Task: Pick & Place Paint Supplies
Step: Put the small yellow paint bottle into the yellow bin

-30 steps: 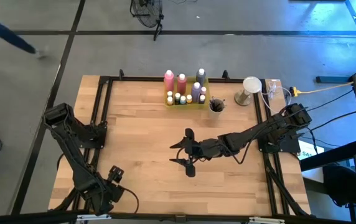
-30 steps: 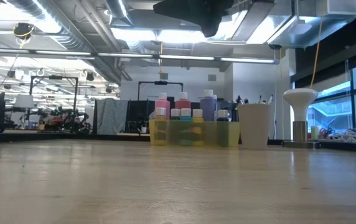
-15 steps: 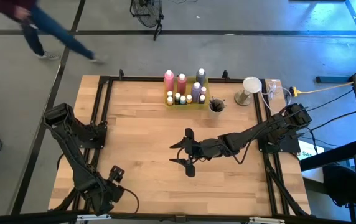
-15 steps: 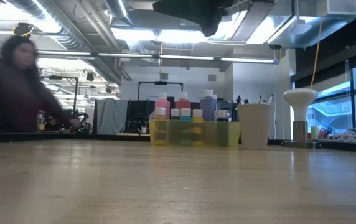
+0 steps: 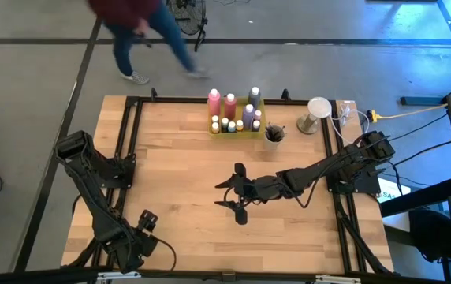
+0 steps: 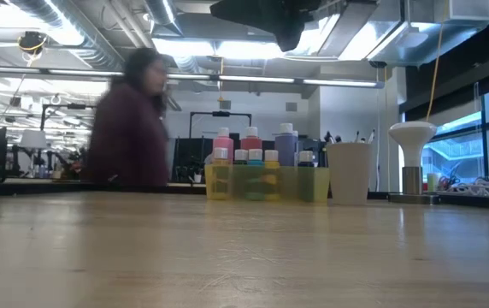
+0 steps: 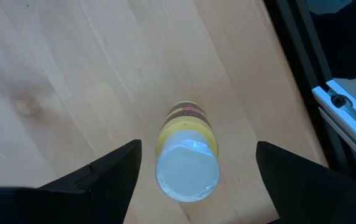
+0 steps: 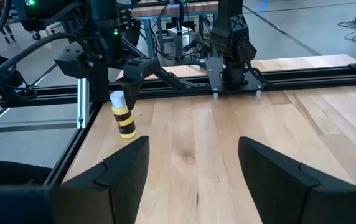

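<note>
A small yellow paint bottle with a white cap (image 7: 187, 152) stands upright on its base on the wood near the table's near-left corner. My left gripper (image 7: 198, 146) hangs over it, pointing down, open, one finger on either side with a gap to each. From across the table the right wrist view shows the same bottle (image 8: 123, 115). My right gripper (image 5: 224, 195) is open over the table's middle, with nothing between its fingers. Several pink, purple and small bottles (image 5: 229, 106) stand in the yellow tray (image 5: 237, 132) at the far edge. Beside it is the cup (image 5: 273, 134) with dark brushes.
A white mushroom-shaped stand (image 5: 316, 110) and cables (image 5: 350, 117) sit at the far right. Black frame rails (image 5: 123, 142) run along the table's sides. A person (image 5: 139, 31) walks on the floor beyond the far edge. Bare wood lies between the arms.
Both arms have kept still. A person has walked along the floor beyond the table's far edge, from its left toward the middle.
</note>
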Action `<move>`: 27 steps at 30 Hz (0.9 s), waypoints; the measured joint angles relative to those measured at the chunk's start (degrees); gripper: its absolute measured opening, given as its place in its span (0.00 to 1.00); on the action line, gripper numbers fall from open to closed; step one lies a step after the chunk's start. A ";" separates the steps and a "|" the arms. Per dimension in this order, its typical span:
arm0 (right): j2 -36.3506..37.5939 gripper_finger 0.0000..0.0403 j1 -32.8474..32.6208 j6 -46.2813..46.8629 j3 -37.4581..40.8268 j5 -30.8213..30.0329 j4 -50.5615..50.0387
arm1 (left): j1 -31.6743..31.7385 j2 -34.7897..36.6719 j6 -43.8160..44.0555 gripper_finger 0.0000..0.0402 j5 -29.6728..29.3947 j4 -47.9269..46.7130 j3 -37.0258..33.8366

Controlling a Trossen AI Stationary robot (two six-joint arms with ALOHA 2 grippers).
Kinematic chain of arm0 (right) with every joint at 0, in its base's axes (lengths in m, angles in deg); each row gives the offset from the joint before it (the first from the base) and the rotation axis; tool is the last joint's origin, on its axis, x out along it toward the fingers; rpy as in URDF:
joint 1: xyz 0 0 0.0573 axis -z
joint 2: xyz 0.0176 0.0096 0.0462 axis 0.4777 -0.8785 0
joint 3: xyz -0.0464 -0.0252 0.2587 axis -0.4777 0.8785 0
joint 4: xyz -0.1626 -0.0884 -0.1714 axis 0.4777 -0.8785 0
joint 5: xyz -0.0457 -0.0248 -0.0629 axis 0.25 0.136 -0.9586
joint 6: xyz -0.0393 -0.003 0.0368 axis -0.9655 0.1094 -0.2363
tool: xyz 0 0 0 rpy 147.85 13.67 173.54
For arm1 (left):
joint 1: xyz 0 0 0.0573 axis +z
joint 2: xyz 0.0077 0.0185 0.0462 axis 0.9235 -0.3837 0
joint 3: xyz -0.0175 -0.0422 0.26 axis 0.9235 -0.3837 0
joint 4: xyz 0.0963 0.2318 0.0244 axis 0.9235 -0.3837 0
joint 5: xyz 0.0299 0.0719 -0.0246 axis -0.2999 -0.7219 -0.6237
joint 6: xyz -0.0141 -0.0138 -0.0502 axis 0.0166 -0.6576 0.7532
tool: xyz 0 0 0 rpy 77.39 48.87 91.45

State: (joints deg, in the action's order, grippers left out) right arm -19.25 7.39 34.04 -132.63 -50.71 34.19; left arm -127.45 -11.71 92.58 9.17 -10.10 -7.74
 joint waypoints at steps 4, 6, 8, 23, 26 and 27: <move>0.00 0.62 0.00 -0.02 0.00 0.00 -0.01 | 0.00 0.00 0.00 0.72 -0.13 -0.05 0.00; 0.00 0.62 0.00 -0.02 0.00 0.00 -0.01 | 0.00 0.00 0.00 0.67 -0.22 -0.33 0.00; 0.00 0.62 0.00 -0.04 0.00 0.00 -0.01 | 0.00 0.02 0.00 0.62 -0.24 -0.43 0.00; 0.00 0.62 0.00 0.04 0.00 0.00 -0.01 | 0.00 0.09 -0.44 0.39 -1.62 0.05 -0.02; 0.00 0.62 0.00 0.04 0.00 0.00 -0.01 | 0.00 0.09 -0.67 0.37 -1.76 0.39 -0.02; 0.00 0.62 0.00 0.04 0.00 0.02 -0.01 | 0.00 0.09 -0.86 0.37 -1.97 0.44 -0.02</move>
State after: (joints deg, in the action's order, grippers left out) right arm -19.26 7.39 34.08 -132.63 -50.69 34.18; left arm -127.45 -11.62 91.71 7.20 -9.67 -7.77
